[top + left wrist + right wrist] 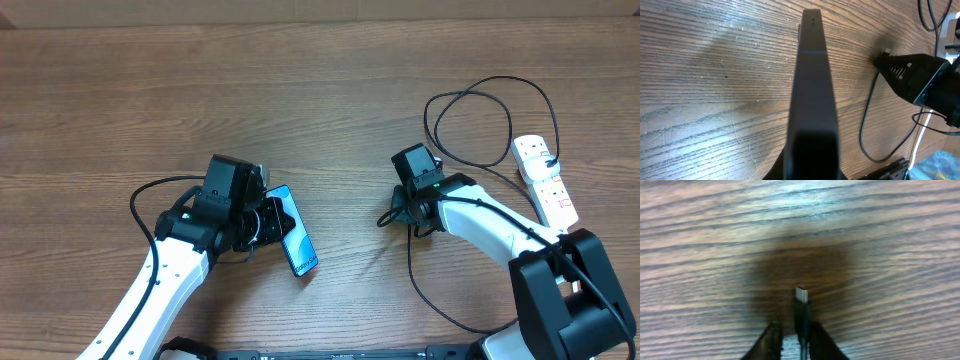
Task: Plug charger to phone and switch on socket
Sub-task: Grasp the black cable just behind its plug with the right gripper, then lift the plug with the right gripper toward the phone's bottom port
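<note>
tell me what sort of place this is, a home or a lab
Probably a robotics lab or test bench, not a home: a white robot left arm and right arm work over a wood-grain table with a phone, charger cable and power strip.

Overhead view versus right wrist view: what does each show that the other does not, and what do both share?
Only overhead: the phone in the left gripper, the socket on the right, and the charger in long loops. Only right wrist: the charger's metal plug tip, close up, between the fingers of the right gripper. Both: the wooden table, the charger, the right gripper.
</note>
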